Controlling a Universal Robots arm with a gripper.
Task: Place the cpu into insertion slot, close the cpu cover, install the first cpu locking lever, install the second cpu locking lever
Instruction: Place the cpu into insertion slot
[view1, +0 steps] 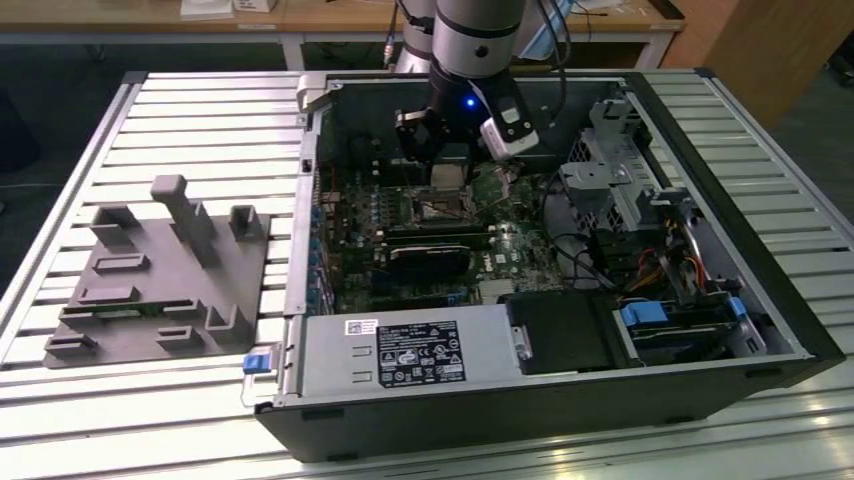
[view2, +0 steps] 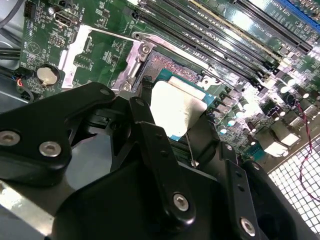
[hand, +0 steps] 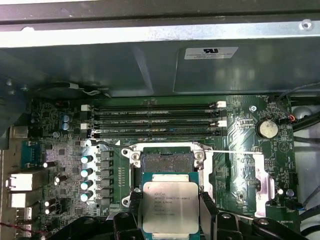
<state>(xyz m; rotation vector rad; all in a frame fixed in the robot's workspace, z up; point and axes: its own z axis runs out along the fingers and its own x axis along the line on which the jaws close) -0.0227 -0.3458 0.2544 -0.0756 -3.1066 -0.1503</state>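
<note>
First, in the exterior view, the black two-fingered claw (view1: 446, 165) hangs inside the open black computer case (view1: 561, 410), over the small square dark insertion slot (view1: 441, 211). In the second wrist view, its fingers (view2: 155, 150) clamp the flat pale silvery square cpu (view2: 177, 107). In the first wrist view, the bare insertion slot (hand: 167, 162) lies just beyond the gripped cpu (hand: 170, 202), edges roughly parallel.

A holder block (view1: 160, 280) lies on the table (view1: 200, 110), at the exterior view's left of the case (view1: 534, 405) with the cpu (hand: 170, 207) inside.

Hand (view1: 446, 166) with the cpu (view1: 449, 176) above the insertion slot (view1: 441, 211)
</note>
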